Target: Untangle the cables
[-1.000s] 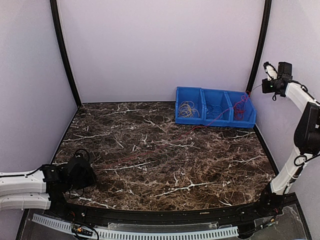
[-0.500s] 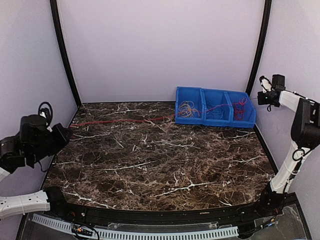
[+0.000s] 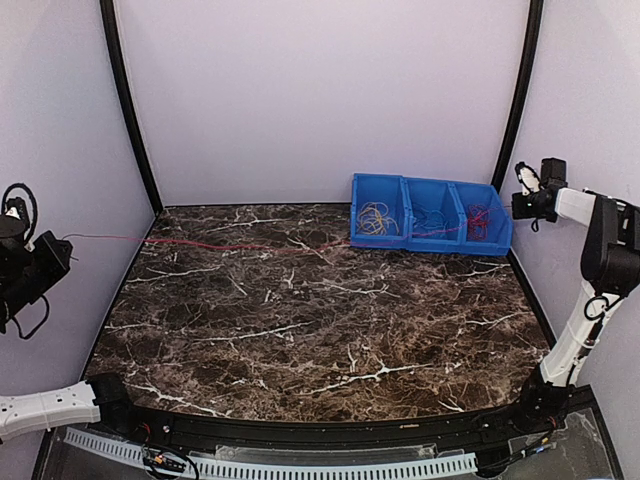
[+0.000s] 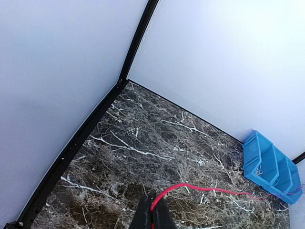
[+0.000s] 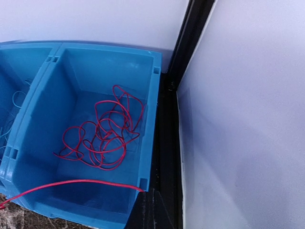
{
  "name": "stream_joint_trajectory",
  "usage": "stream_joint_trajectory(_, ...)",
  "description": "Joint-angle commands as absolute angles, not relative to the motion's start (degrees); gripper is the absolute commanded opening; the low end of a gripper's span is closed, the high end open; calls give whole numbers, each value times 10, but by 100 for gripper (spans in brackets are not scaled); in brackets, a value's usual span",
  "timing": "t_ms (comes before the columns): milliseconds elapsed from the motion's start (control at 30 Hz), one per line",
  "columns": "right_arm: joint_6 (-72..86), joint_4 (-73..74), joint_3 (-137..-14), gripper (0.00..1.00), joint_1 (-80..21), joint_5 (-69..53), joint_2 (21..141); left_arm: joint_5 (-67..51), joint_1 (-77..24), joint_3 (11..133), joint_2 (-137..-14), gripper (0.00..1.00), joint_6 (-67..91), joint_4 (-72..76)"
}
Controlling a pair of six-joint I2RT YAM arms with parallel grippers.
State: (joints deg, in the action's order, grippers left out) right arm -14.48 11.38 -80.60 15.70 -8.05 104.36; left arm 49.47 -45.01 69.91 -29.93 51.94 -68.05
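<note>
Table (image 3: 300, 330) of dark marble holds your blue bin (image 3: 430, 244) at its far right corner. One red cable (image 3: 230, 245) stretches across, from your left gripper (image 4: 152, 213) to right gripper (image 3: 520, 203), each pinching an end with fingers pressed together (more red loops (image 5: 102, 136) lie in the bin's rightmost compartment).

red cable (image 4: 209, 189), blue bin (image 5: 105, 62), white-veined dark table (image 3: 300, 330), perhaps yellow coil (image 3: 375, 217)

Blue three-compartment bin (image 3: 430, 244) far right on dark marble table (image 3: 300, 330), pale walls (image 3: 320, 90), black corner posts (image 3: 125, 100)
</note>
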Motion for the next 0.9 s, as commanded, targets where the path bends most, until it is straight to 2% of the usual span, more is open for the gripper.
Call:
stream_joint_trajectory(0, -156, 107, -794, 0, 154, -177, 1024, 479, -450, 657, -289, 0, 440, -642)
stream_joint_trajectory(167, -229, 174, -725, 0, 81, -303, 952, 301, -450, 531, -325, 0, 336, -441)
stream_joint_trajectory(300, -264, 216, -651, 0, -6, -359, 877, 276, -450, 498, -380, 0, 330, -390)
stream_joint_trajectory(433, -276, 249, -616, 0, -87, -377, 815, 315, -450, 484, -398, 0, 324, -381)
stream_joint_trajectory(633, -266, 277, -643, 0, -107, -425, 804, 326, -450, 458, -393, 0, 310, -350)
stream_joint_trajectory(767, -246, 286, -692, 0, -110, -475, 809, 240, -450, 414, -408, 0, 296, -236)
stream_joint_trajectory(867, -253, 300, -725, 0, -130, -500, 810, 159, -450, 390, -452, 0, 295, -94)
